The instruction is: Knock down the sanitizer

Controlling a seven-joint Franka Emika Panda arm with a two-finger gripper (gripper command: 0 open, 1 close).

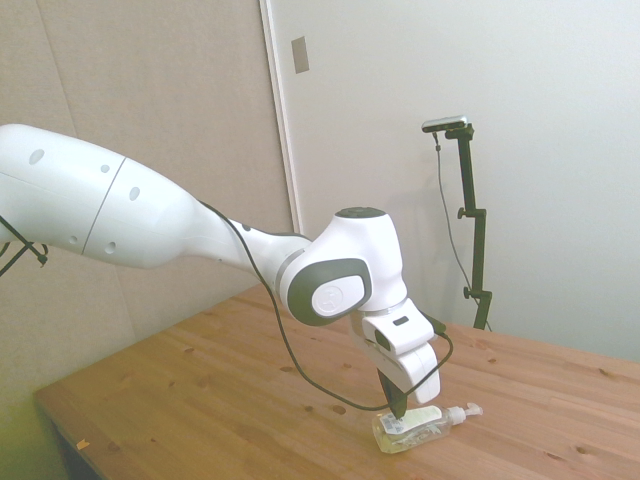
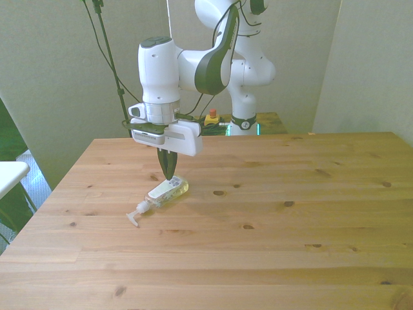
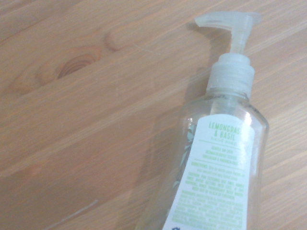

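Jaws pressed together into one dark point — you see the gripper (image 2: 168, 174) empty, poised just above the base end of the sanitizer (image 2: 168, 190). The bottle lies on its side on the wooden table (image 2: 290, 245), pump top toward the front view's left. Behind — the white arm (image 2: 193, 68) reaching down.

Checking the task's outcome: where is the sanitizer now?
The sanitizer lies on its side on the table, left of centre in the front view, just below the pincer.
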